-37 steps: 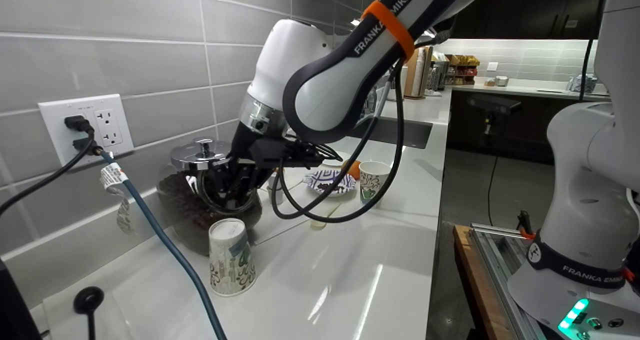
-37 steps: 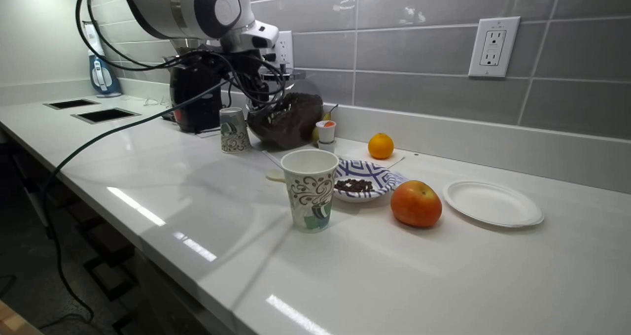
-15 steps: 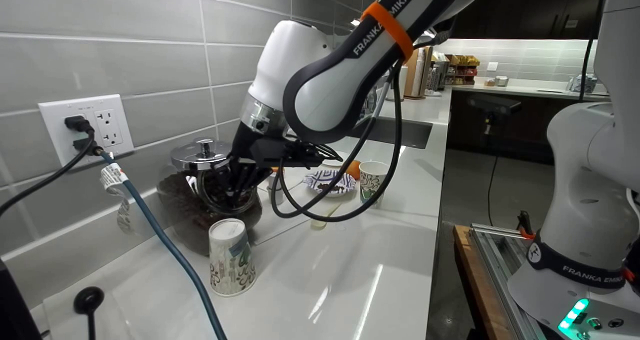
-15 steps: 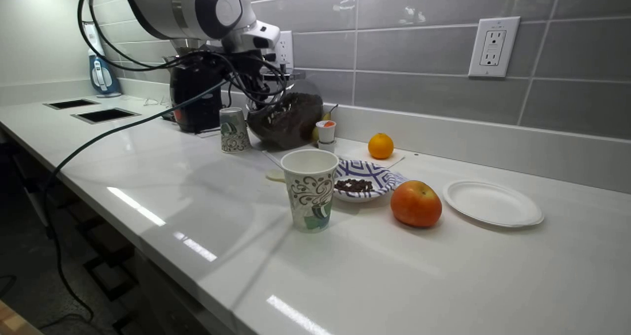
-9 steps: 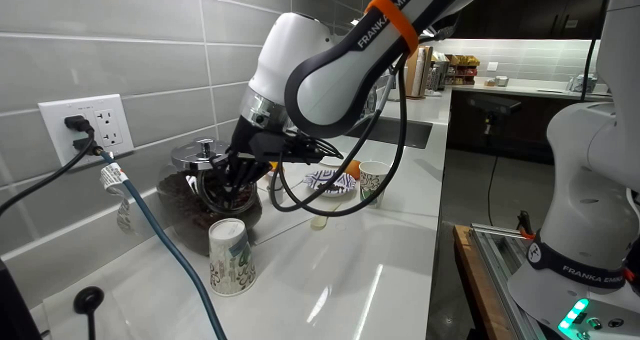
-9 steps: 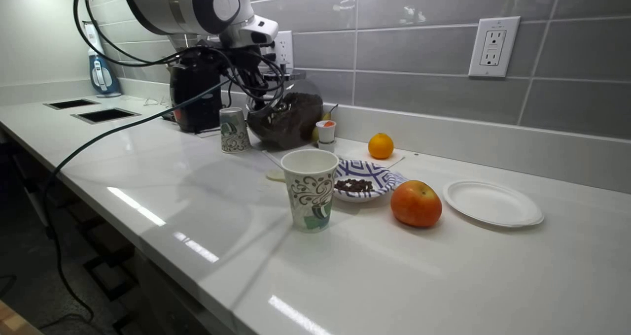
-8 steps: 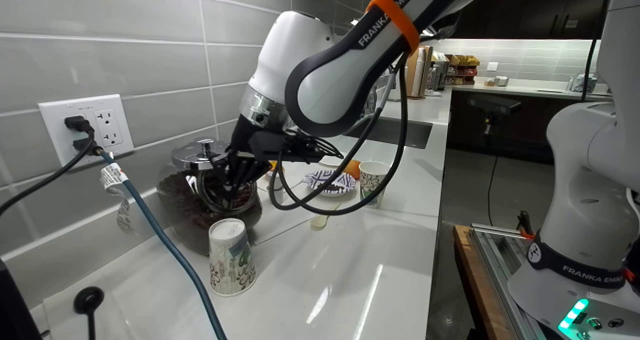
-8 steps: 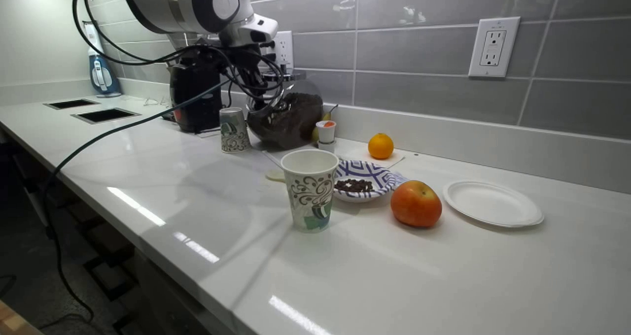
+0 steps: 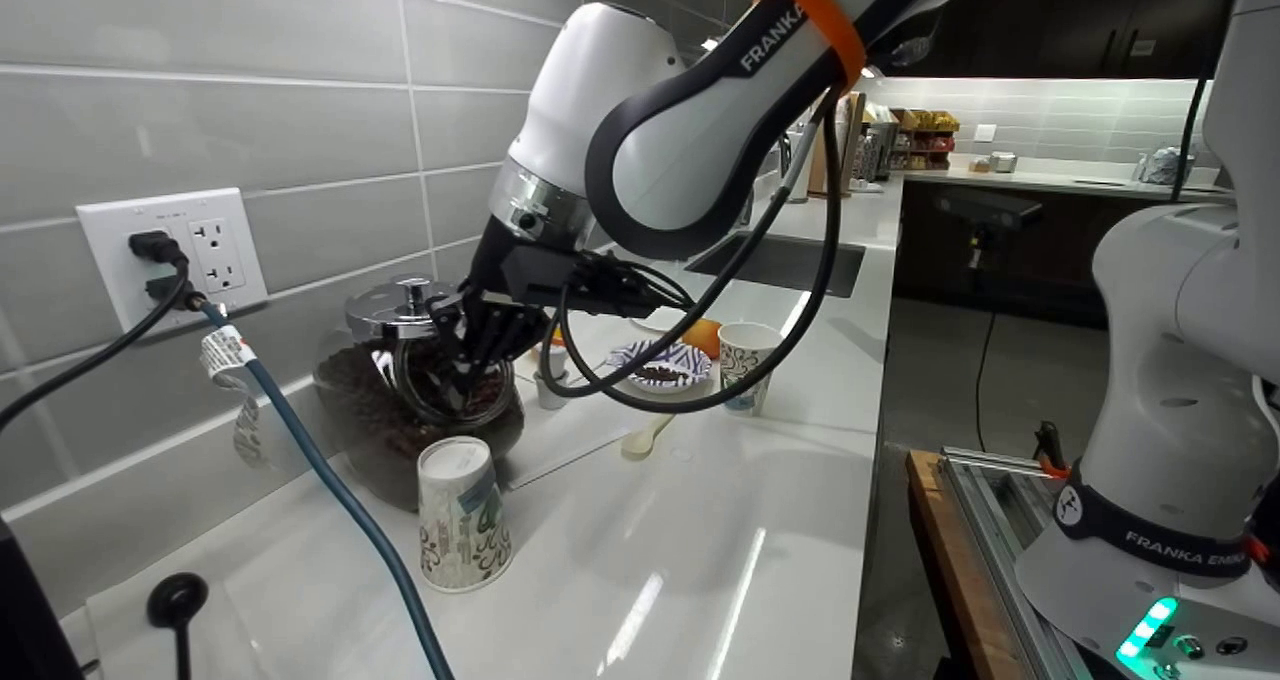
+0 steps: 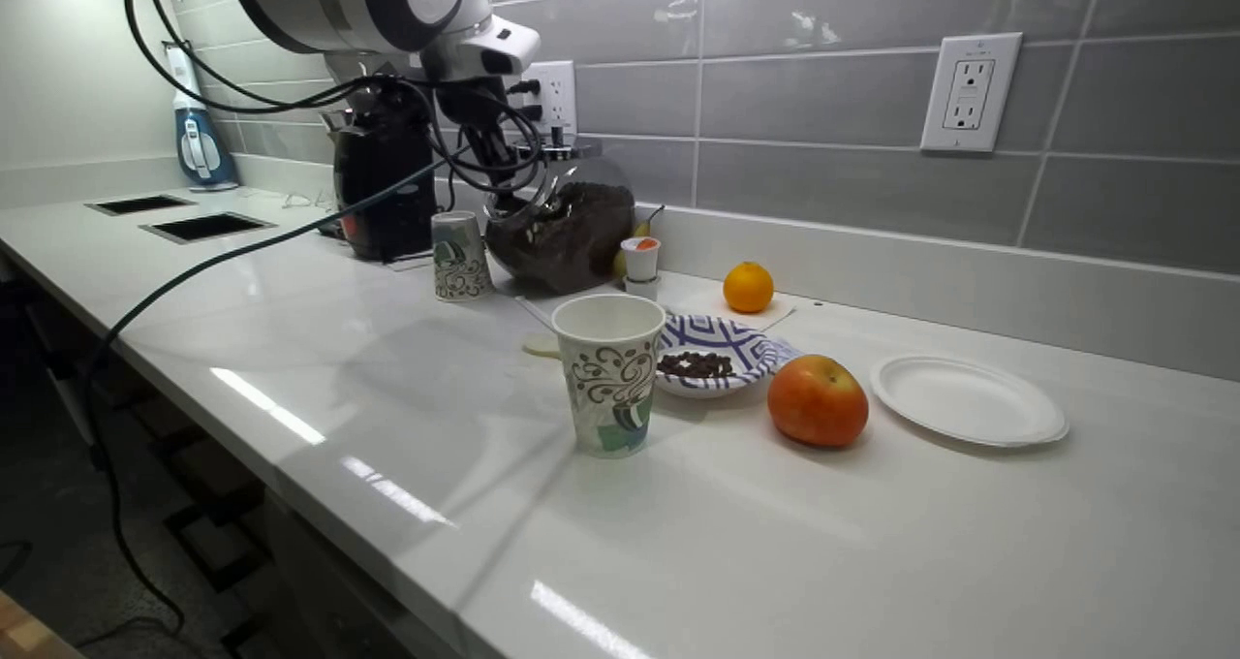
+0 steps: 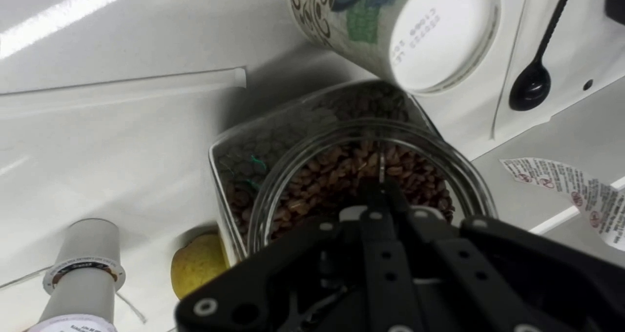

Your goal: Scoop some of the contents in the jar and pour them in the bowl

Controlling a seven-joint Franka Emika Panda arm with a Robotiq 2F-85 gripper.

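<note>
Big clear glass jar [image 9: 368, 430]: here it is, left of centre in an exterior view, round mouth angled rightward, a silver knobbed lid [image 9: 400, 312] showing just above; whether that lid belongs to it, I can't tell.
Brown beans [image 11: 317, 185]: dead centre in the wrist view, plenty of them, inside the jar's rim.
Black pincer [image 11: 382, 185]: fills the bottom of the wrist view, closed right up, tips pointing into the jar's mouth; a thin pale streak shows at the tips, and whether it is something gripped, I can't say.
Shallow white bowl with blue patterning [image 10: 722, 333]: right of centre in an exterior view, a small heap of dark beans [image 10: 693, 364] in it, well apart from the pincer.
Upright printed paper cup [image 10: 612, 378]: middle of that frame, overlapping the bowl from this angle; a second printed cup [image 9: 463, 515] stands upside down, just beside the jar.
Round red-orange fruit [image 10: 819, 402]: close to the bowl, right-hand side, with a flat white plate [image 10: 969, 402] farther right.
Cream-coloured spoon [image 9: 640, 444]: mid-frame on the glossy white tabletop [image 9: 720, 520], with a black spoon [image 9: 178, 600] lower left.
</note>
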